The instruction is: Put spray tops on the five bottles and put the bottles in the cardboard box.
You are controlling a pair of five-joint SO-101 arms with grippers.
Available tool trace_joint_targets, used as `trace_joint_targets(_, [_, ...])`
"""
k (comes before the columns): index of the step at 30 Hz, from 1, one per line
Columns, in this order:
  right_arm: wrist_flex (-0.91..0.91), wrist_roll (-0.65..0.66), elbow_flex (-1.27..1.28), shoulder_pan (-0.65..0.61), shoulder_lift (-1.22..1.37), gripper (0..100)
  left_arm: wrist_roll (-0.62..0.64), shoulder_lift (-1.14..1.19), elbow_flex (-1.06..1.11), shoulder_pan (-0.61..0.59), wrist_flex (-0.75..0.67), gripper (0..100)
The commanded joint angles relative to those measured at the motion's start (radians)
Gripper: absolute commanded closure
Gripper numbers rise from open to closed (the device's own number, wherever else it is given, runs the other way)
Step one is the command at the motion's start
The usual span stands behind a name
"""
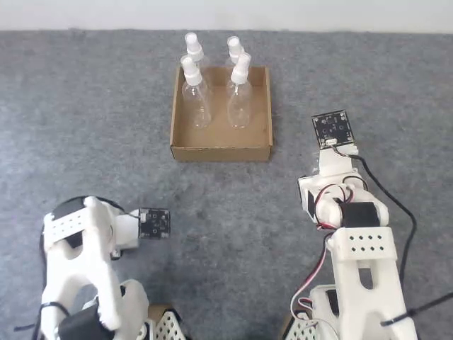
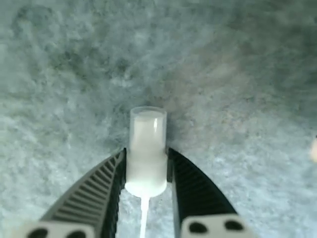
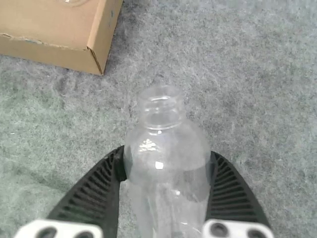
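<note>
My L pincer [image 2: 146,157] holds the spray top [image 2: 147,144] near the table's [image 1: 85,106] left edge, & R pincer [image 3: 167,154], well apart, holds the bottle [image 3: 166,171], open neck pointing past its tips.

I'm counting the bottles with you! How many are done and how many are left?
Four bottles with spray tops stand in the cardboard box. The left claw grips a spray top and the right claw grips a fifth, open bottle. Left to do: fit that top on and box that bottle.

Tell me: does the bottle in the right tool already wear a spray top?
No, the bottle has a bare, open neck.
</note>
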Motion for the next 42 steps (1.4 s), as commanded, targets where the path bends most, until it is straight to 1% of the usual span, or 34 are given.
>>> trace_joint_targets(1, [-0.027,0.011,-0.014,0.013,-0.024,87.6,0.141,-0.043,-0.087,0.005,-0.012,99])
trace_joint_targets(4, [-0.027,0.009,-0.014,0.013,-0.024,87.6,0.221,-0.043,-0.143,0.005,0.035,99])
trace_joint_targets(9, [-0.027,0.009,-0.014,0.013,-0.024,87.6,0.319,-0.043,-0.252,0.026,0.209,99])
trace_joint_targets(12, [-0.027,0.009,-0.012,0.013,-0.024,87.6,0.479,-0.043,-0.303,0.054,0.249,99])
trace_joint_targets(15, [-0.025,0.009,-0.012,0.013,-0.024,87.6,0.654,-0.043,-0.340,0.080,0.253,99])
trace_joint_targets(18, [-0.025,0.009,-0.012,0.013,-0.024,87.6,0.779,-0.043,-0.357,0.083,0.253,99])
trace_joint_targets(23, [-0.025,0.008,-0.011,0.012,-0.024,87.6,0.908,-0.043,-0.360,0.083,0.250,99])
trace_joint_targets(29, [-0.012,0.008,-0.011,0.012,-0.028,87.6,0.968,-0.043,-0.361,0.083,0.247,99])
trace_joint_targets(33, [0.004,0.008,-0.012,0.005,-0.035,87.6,1.062,-0.063,-0.403,0.083,0.245,99])
trace_joint_targets(36, [0.004,0.008,-0.012,0.004,-0.035,87.6,1.132,-0.138,-0.424,0.087,0.245,99])
trace_joint_targets(42, [0.008,0.008,-0.014,0.004,-0.035,87.6,1.323,-0.338,-0.406,0.183,0.235,99])
